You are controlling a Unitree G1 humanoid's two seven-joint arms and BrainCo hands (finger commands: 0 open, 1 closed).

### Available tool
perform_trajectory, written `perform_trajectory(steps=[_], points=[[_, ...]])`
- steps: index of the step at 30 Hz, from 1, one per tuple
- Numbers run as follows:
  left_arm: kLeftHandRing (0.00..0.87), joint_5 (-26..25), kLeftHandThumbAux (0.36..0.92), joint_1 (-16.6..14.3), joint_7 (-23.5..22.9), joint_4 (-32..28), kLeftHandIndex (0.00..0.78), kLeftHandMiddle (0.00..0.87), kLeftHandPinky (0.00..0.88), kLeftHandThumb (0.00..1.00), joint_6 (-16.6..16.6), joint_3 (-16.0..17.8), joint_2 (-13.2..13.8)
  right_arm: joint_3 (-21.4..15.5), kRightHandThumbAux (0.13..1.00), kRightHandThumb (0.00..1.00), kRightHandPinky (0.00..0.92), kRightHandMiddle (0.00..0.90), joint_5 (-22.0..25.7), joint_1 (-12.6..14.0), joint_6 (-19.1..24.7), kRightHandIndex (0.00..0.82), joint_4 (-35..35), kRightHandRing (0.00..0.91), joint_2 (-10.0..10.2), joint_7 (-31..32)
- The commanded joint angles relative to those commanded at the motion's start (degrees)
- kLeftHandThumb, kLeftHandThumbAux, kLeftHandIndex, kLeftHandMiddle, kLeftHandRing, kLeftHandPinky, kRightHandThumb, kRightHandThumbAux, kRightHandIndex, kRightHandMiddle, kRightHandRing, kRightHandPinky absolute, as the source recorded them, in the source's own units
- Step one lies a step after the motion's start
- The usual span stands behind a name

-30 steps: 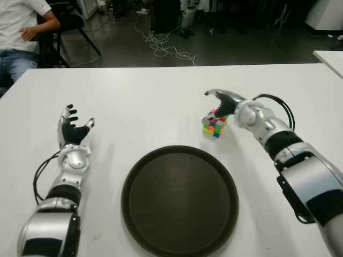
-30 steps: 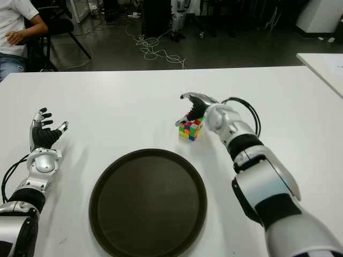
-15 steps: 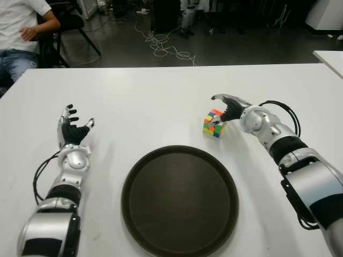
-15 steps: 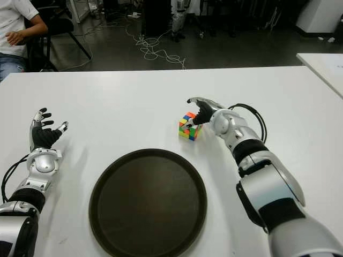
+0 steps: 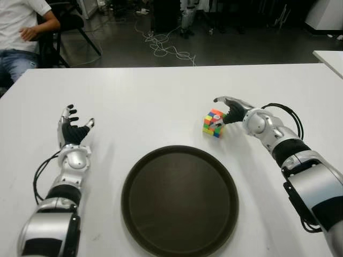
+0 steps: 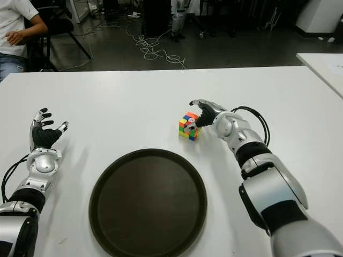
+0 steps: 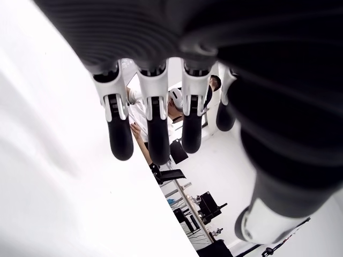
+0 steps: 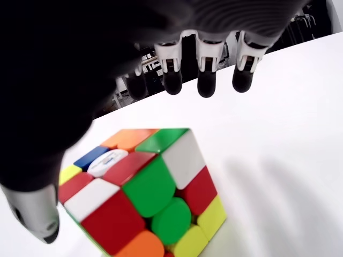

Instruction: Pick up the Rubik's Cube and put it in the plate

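The Rubik's Cube [image 5: 213,123] stands on the white table [image 5: 161,101], just beyond the far right rim of the dark round plate [image 5: 179,201]. My right hand [image 5: 221,110] is at the cube's right side, fingers spread and arched past its top. In the right wrist view the fingertips [image 8: 207,85] hover beyond the cube [image 8: 144,193] without touching it, and the thumb [image 8: 37,214] sits by its near corner. My left hand [image 5: 72,128] shows open at the left of the table, fingers pointing up, nothing in it.
A person [image 5: 21,32] sits on a chair beyond the table's far left corner. Cables [image 5: 166,48] lie on the dark floor behind. A second white table [image 5: 329,56] shows at the far right edge.
My right hand has drawn back to the right and lowered, from above the cube to beside it, uncovering the cube's top. The cube and the left hand have not moved.
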Motion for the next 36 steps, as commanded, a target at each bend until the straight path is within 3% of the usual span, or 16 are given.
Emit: perform_trajectory(steps=[14, 20, 24, 36], points=[[0.313, -1.07, 0.78, -0.2, -0.55, 0.01, 0.125, 0.261, 0.375, 0.141, 0.4, 0.89, -0.44, -0.51, 0.603, 0.0, 0.058, 0.098, 0.89, 0.5, -0.18, 0.121, -0.52, 0.079, -0.21, 2.08], [0.279, -1.03, 0.779, -0.2, -0.32, 0.06, 0.128, 0.239, 0.322, 0.138, 0.12, 0.74, -0.42, -0.23, 0.592, 0.0, 0.061, 0.097, 0.43, 0.65, -0.04, 0.108, -1.05, 0.08, -0.28, 1.72], [0.319, -1.1, 0.791, -0.16, -0.5, 0.02, 0.13, 0.271, 0.391, 0.143, -0.15, 0.76, -0.44, -0.15, 0.596, 0.0, 0.074, 0.093, 0.31, 0.65, -0.02, 0.107, -1.21, 0.081, -0.29, 1.68], [0.309, -1.8, 0.797, -0.08, -1.17, 0.05, 0.128, 0.24, 0.404, 0.2, -0.99, 1.01, -0.53, -0.63, 0.582, 0.0, 0.064, 0.076, 0.89, 0.79, -0.8, 0.088, -1.61, 0.073, -0.19, 1.62]])
